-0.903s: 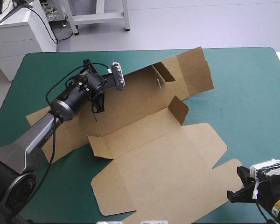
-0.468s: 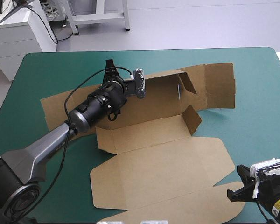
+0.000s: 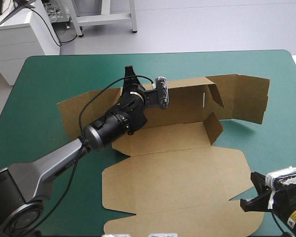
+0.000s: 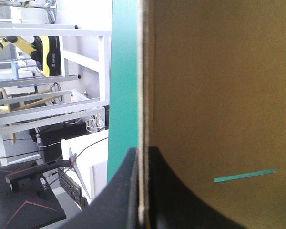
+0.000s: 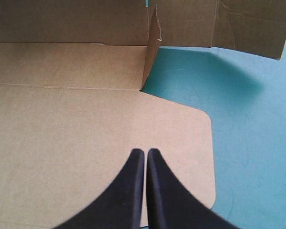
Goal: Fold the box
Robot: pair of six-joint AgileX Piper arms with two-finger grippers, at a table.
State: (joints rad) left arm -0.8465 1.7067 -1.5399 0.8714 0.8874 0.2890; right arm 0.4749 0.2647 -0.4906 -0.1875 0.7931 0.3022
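The brown box (image 3: 177,168) lies opened out across the middle of the table, its long back wall raised and its lid flat toward the front. My left gripper (image 3: 130,80) is shut on the top edge of that back wall, near its left end. In the left wrist view the wall's thin edge runs between the black fingers (image 4: 142,160), with the brown board (image 4: 219,95) to one side. My right gripper (image 3: 252,195) sits shut at the front right, its tips (image 5: 146,155) over the lid's near right corner (image 5: 62,124). A short side flap (image 5: 152,47) stands upright ahead of it.
A folded end panel (image 3: 246,98) of the box stands up at the far right. Teal-green cover (image 3: 281,138) shows to the right of the box and also on its left (image 3: 34,108). A narrow slot (image 4: 245,175) in the wall shows the cover through it.
The left gripper has moved right and a little up with the back wall in it, dragging and turning the whole box rightward. The right gripper has stayed put.
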